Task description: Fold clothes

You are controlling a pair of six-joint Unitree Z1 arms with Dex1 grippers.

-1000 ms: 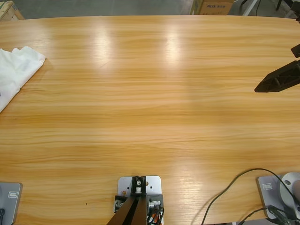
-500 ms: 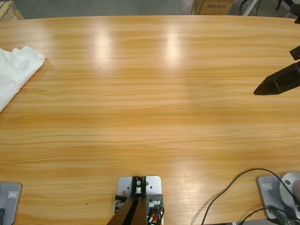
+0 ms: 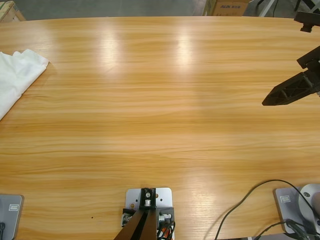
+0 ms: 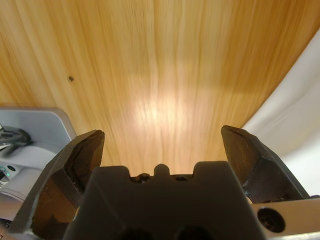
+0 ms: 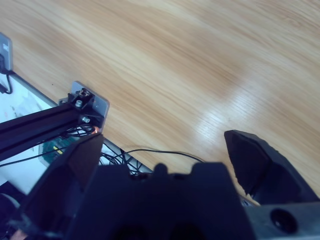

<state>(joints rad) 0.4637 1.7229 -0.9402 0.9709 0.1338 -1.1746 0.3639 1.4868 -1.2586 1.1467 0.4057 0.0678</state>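
The right gripper [image 5: 162, 150] is hanging with its jaws spread wide and nothing between them, looking down along itself at bare wooden table [image 5: 210, 60]; beyond its jaw tips the rig's black post and a thin black cable [image 5: 160, 151] are showing at the table's near edge. In the high view this gripper [image 3: 290, 90] is coming in from the right edge, its black jaws pointing toward the table's middle.

The left gripper [image 4: 162, 145] is also standing wide open and holding nothing, facing bare wood just ahead of its tips. The white T-shirt [image 4: 295, 115] is lying just off its right-hand jaw (only an edge of cloth is showing there, and whether the jaw is touching it cannot be told).

From above, the T-shirt [image 3: 17, 75] is lying bunched at the table's [image 3: 160, 110] far left edge, well apart from the right gripper, with the whole width of wood between them.
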